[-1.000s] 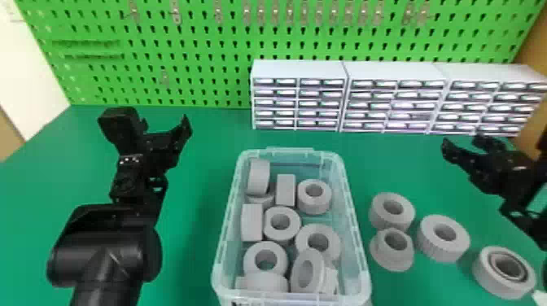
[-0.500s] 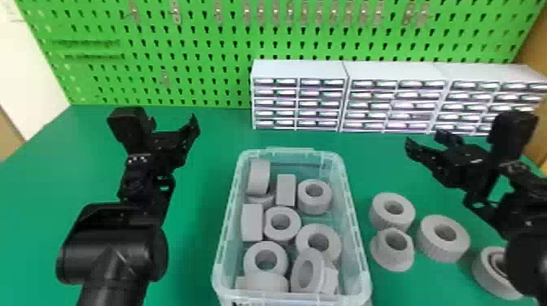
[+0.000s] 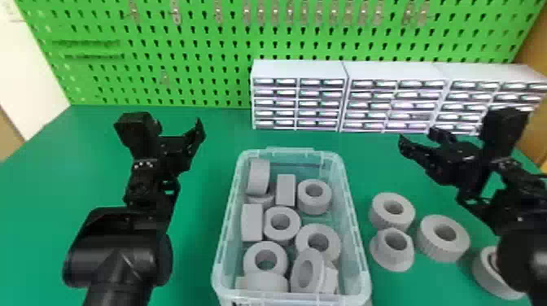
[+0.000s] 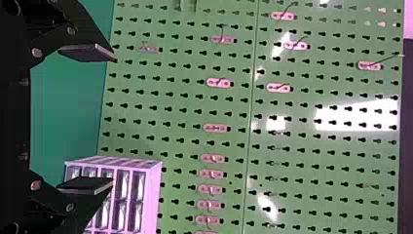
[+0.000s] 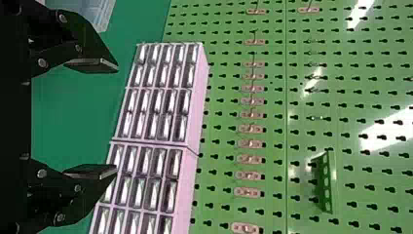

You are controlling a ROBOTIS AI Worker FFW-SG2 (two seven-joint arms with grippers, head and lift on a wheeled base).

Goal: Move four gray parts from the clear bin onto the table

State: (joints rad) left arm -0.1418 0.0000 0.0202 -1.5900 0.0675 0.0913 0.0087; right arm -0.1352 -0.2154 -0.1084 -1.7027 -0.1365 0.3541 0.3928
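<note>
The clear bin (image 3: 291, 153) stands at the middle of the table in the head view, holding several gray parts, among them a ring (image 3: 281, 223) and a tilted ring (image 3: 308, 270). To its right, on the table, lie a gray ring (image 3: 391, 211), a flanged part (image 3: 391, 249), another ring (image 3: 443, 238) and a ring (image 3: 488, 270) partly hidden by the right arm. My left gripper (image 3: 179, 127) is left of the bin, my right gripper (image 3: 417, 137) beyond the loose parts. Both the left gripper (image 4: 113, 119) and the right gripper (image 5: 116, 118) are open and hold nothing.
White drawer cabinets (image 3: 299, 97) stand along the back of the green table (image 3: 211, 134), before a green pegboard (image 3: 183, 57). Bare table lies between the left arm and the bin, and between the bin and the cabinets.
My right arm has come in from the right edge toward the bin, and its forearm now covers part of the rightmost ring. The left arm has shifted slightly to the right.
</note>
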